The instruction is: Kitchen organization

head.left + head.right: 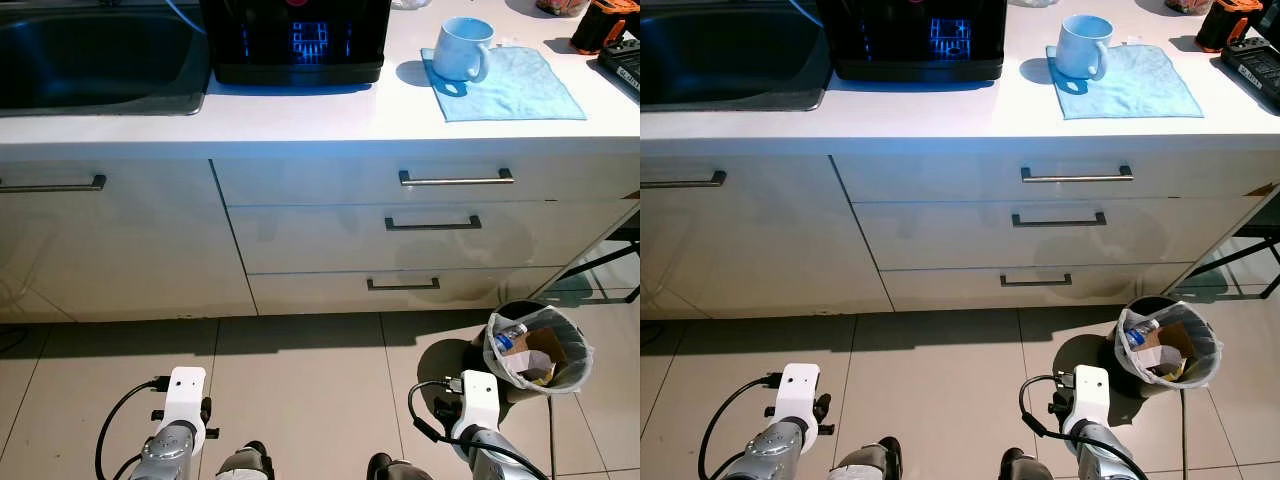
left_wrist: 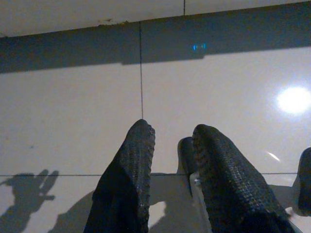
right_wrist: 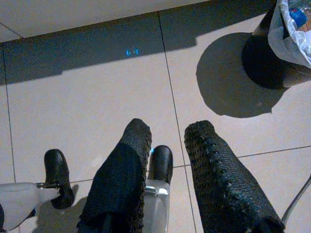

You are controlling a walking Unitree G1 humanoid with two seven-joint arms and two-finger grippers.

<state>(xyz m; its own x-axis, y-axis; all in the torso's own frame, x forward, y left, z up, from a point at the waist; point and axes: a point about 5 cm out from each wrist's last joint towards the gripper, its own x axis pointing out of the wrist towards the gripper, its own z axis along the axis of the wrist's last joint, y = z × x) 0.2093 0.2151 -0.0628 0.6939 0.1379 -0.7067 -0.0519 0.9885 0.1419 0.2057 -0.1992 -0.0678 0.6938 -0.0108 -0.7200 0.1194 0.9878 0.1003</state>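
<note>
Robot standing before a white kitchen counter (image 1: 300, 125), both arms hanging low over the tiled floor (image 1: 310, 380).

A pale blue mug (image 1: 462, 47) stands upright on a light blue cloth (image 1: 510, 85) spread flat on the counter, to the right of a black appliance (image 1: 295, 40) with a blue glow on its front; a dark sink (image 1: 95, 55) lies at the left. Below are three drawers (image 1: 430, 235), all closed, each with a bar handle. On the floor at the right stands a small bin (image 1: 537, 350) lined with a plastic bag, holding what may be a bottle and some cardboard. The left gripper (image 2: 170, 141) points at the floor, fingers slightly spread with nothing between them. The right gripper (image 3: 167, 136) does likewise, parted and empty, with the bin near it.
</note>
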